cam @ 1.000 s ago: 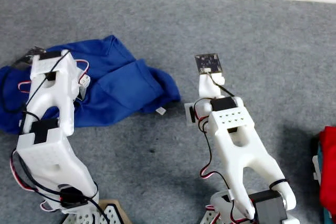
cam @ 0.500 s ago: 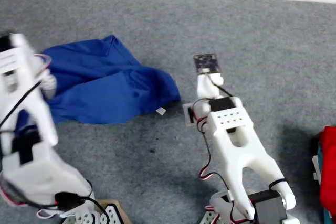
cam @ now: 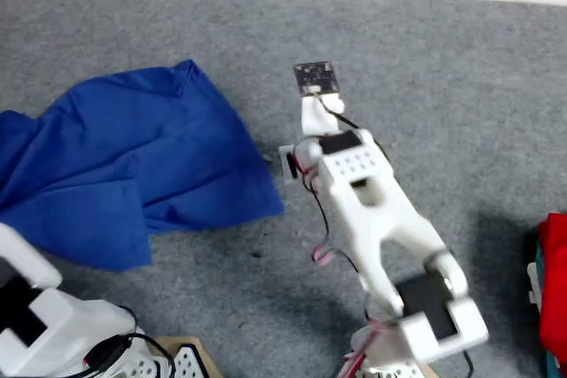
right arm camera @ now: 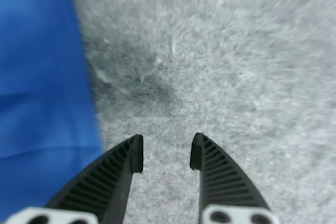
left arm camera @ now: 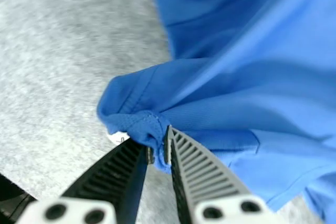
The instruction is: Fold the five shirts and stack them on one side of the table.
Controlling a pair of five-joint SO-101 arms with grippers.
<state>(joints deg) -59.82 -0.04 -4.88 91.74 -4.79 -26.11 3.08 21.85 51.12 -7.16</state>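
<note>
- Blue shirt [cam: 133, 165]: rumpled and loosely spread at the 9 o'clock side of the table [cam: 425, 59], with one flap doubled over at its 7 o'clock corner; a bunched hem is pinched in the left gripper [left arm camera: 156, 149]
- Red shirt [cam: 555, 289]: a strip at the 4 o'clock edge, well apart from the blue one

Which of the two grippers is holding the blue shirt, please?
The left gripper: it is shut on a bunched edge of the blue shirt; the right gripper is open over the table.

Overhead camera looks down; wrist cameras, seemingly close, share blue shirt [cam: 133, 165]
</note>
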